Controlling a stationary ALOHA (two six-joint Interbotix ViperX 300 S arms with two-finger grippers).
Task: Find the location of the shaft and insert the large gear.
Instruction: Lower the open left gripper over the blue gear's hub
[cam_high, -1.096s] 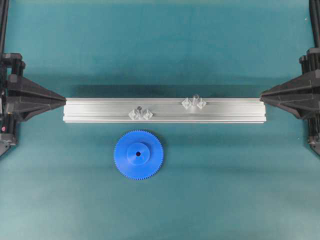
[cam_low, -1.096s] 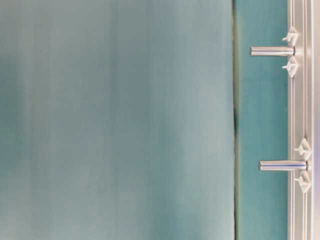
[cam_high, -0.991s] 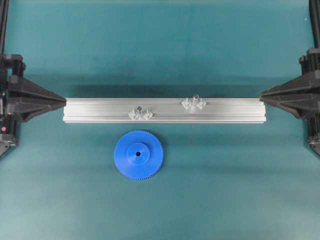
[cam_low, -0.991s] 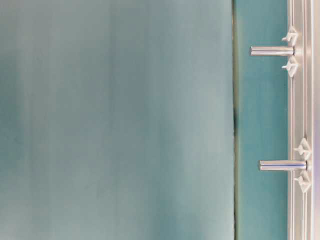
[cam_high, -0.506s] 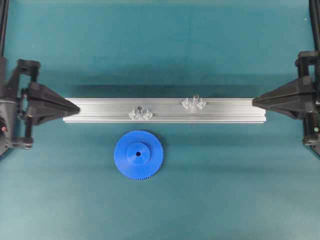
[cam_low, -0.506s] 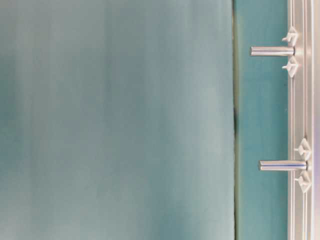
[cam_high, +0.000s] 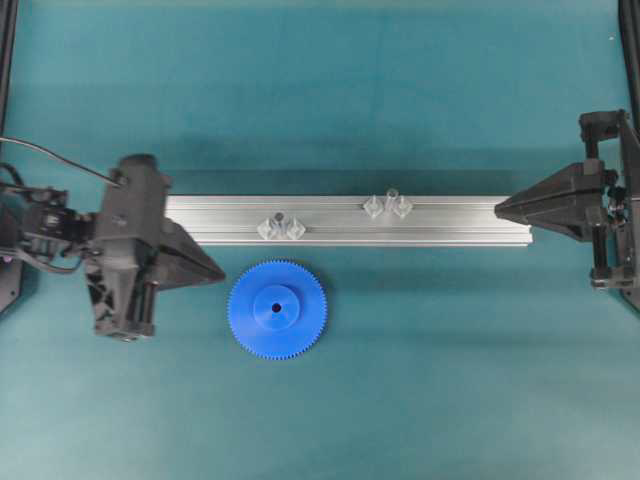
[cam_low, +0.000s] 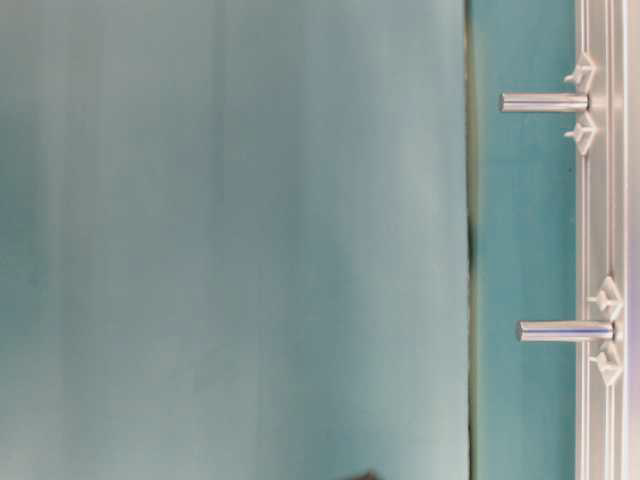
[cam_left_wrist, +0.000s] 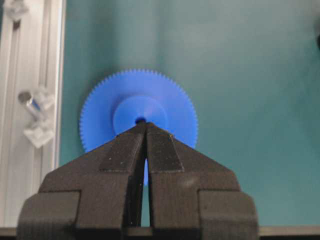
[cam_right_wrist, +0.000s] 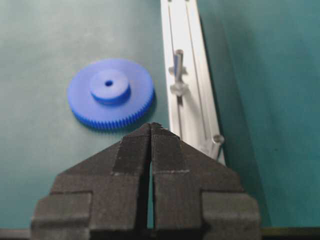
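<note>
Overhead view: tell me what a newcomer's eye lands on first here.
The large gear stands out first: bright blue, lying flat on the teal table just in front of the long aluminium rail. Next comes the left gripper, jaws shut, its tip close beside the gear's left rim. On the rail, two short pins stand between clear brackets, both bare.

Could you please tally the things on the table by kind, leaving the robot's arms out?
Gear: 1
Rail: 1
Shafts: 2
Clear brackets: 4
Total: 8
</note>
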